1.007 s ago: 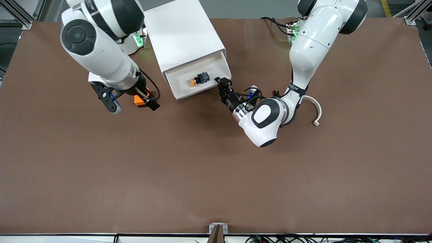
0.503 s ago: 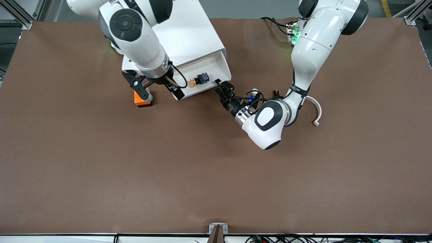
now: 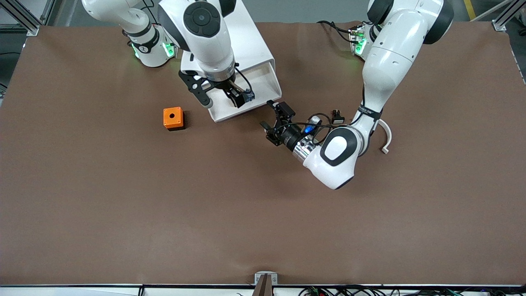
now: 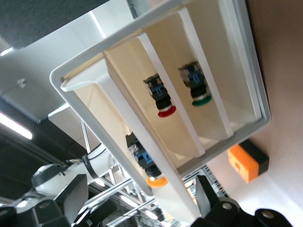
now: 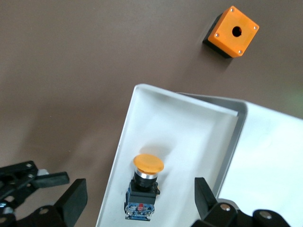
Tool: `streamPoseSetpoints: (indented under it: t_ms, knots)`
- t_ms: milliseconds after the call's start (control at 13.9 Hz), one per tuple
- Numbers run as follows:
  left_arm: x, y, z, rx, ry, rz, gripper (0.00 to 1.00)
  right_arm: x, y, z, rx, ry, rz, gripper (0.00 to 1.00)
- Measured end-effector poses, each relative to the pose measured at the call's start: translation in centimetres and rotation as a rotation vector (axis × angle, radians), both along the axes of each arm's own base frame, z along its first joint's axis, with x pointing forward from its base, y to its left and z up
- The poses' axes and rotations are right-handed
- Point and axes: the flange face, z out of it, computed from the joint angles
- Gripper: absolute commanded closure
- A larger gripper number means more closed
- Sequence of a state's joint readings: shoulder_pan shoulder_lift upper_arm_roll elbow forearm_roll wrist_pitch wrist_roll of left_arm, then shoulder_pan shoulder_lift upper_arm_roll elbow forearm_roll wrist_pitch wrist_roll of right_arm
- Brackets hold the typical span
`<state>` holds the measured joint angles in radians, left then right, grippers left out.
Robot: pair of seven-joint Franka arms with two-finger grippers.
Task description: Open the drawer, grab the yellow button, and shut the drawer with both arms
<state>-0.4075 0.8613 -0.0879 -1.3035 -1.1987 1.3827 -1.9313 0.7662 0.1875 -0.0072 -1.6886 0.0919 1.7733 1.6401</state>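
Now both empty tools gape; the button [image 5: 143, 187] lies sideways in the drawer [image 5: 137, 123], cap toward its left side.

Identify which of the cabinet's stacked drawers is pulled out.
The uppermost drawer is pulled out. It holds the orange-capped button under the open right claw. The lower drawers, with the red-capped and green-capped buttons, sit pushed in.

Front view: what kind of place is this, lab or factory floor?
Most likely a robotics lab bench: two white arms bolted at a brown mat-covered table, aluminium frame posts at the corners, and loose cables along the edge.
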Motion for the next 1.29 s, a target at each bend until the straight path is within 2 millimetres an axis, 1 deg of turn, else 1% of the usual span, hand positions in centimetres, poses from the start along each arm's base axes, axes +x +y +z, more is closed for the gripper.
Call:
streamPoseSetpoints:
  t_ms: [144, 288, 503, 647, 791, 935, 1007, 1079, 1295]
  knots:
    - [0.7, -0.2, 1.2, -0.094, -0.104, -0.01, 0.0, -0.9, 1.0, -1.3, -0.003, -0.003, -0.01, 0.0]
    - [1.7, 0.2, 1.7, -0.164, -0.212, -0.003, 0.0, -1.6, 1.8, -2.5, -0.015, 0.004, -0.021, 0.0]
    - [3.4, 1.5, 2.2, -0.245, -0.363, 0.006, 0.0, -1.8, 2.7, -4.4, -0.034, 0.017, -0.036, 0.0]
    - [4.0, 1.5, 2.3, -0.286, -0.464, 0.002, 0.0, -1.8, 3.1, -5.4, -0.039, 0.018, -0.038, 0.0]
    - [4.6, 1.1, 2.7, -0.301, -0.591, -0.02, 0.0, -2.0, 3.5, -5.7, -0.041, 0.017, -0.037, 0.0]
    - [5.0, 0.5, 2.6, -0.292, -0.695, -0.048, 0.0, -2.2, 3.7, -5.8, -0.047, 0.014, -0.031, 0.0]
    - [5.0, 0.2, 2.6, -0.289, -0.745, -0.068, 0.0, -2.3, 3.7, -6.0, -0.054, 0.012, -0.029, 0.02]
    - [5.1, 0.0, 2.5, -0.286, -0.796, -0.09, 0.0, -2.3, 3.8, -6.3, -0.059, 0.013, -0.029, 0.08]
    - [5.5, -0.5, 2.6, -0.274, -0.936, -0.161, 0.0, -2.6, 4.1, -6.5, -0.064, 0.015, -0.033, 0.11]
